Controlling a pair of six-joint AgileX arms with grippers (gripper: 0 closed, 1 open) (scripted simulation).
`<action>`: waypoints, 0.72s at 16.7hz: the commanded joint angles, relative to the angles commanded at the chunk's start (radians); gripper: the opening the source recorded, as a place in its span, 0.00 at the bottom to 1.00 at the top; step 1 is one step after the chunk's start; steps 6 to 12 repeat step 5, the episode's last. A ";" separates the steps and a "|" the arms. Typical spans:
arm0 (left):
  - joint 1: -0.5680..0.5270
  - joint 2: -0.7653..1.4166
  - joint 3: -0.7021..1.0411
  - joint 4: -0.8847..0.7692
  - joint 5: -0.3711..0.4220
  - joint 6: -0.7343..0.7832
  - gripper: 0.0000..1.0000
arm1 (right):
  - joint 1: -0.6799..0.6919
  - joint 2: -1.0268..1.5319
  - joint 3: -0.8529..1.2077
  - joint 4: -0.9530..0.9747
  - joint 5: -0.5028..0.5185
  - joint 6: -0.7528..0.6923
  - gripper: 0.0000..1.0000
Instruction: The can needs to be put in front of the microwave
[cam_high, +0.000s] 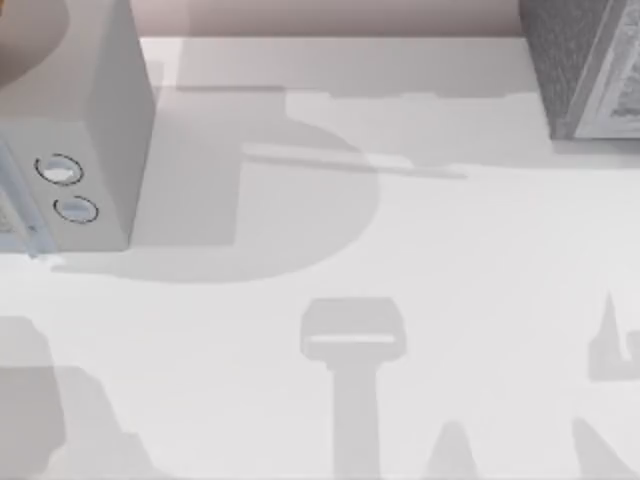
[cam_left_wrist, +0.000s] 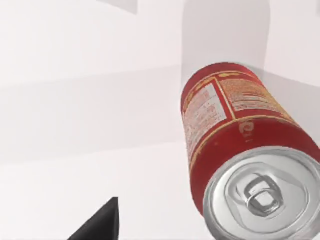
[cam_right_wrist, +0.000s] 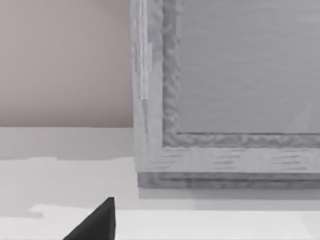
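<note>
Can to be approached by the left gripper (cam_left_wrist: 95, 222); its jaw state cannot be told.
The can (cam_left_wrist: 240, 145) stands upright on the counter (cam_high: 450, 260); the microwave (cam_high: 90, 130) sits at ten o'clock; the grasp should be centred mid-body.

The table (cam_high: 400, 250) lay open across its middle and toward 6 o'clock. The microwave (cam_high: 95, 130) blocked the 9 to 10 o'clock side, and a speckled grey box (cam_high: 585, 65) blocked the corner at 1 to 2 o'clock.

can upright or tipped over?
Upright, as far as the left wrist view tells: the can shows its silver top toward the camera and casts a shadow on the table.
</note>
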 joint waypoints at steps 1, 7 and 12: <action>0.000 -0.004 0.025 -0.035 0.000 -0.001 1.00 | 0.000 0.000 0.000 0.000 0.000 0.000 1.00; -0.002 -0.021 0.096 -0.120 0.000 -0.003 1.00 | 0.000 0.000 0.000 0.000 0.000 0.000 1.00; -0.002 -0.021 0.096 -0.120 0.000 -0.003 1.00 | 0.000 0.000 0.000 0.000 0.000 0.000 1.00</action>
